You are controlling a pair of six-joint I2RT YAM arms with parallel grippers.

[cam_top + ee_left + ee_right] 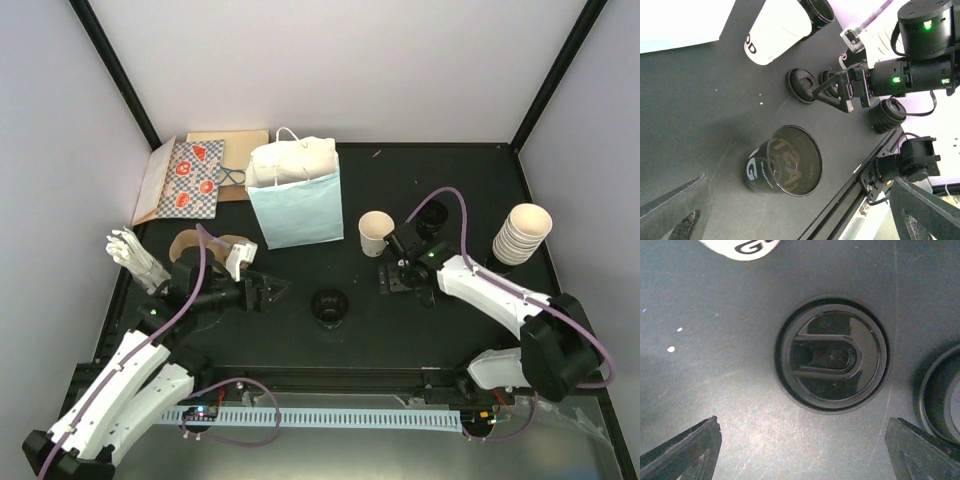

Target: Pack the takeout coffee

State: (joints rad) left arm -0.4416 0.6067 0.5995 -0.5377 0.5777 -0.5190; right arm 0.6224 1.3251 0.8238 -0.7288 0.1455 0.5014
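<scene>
Right pincer [802,435]: jaws wide apart, holding nothing; black lid [832,354] flat on surface [715,365] just ahead, between fingers. Left pincer [272,292]: wide open, empty; black cup [785,161] ahead.

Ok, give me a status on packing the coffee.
Done: nothing visibly packed; no cup shows in the bag. The cream cup stands beside it without a lid. In hand: the right gripper hangs open over a black lid on the table, not gripping it; the left gripper is open and empty. Left: lid the cup and load it into the bag.
</scene>
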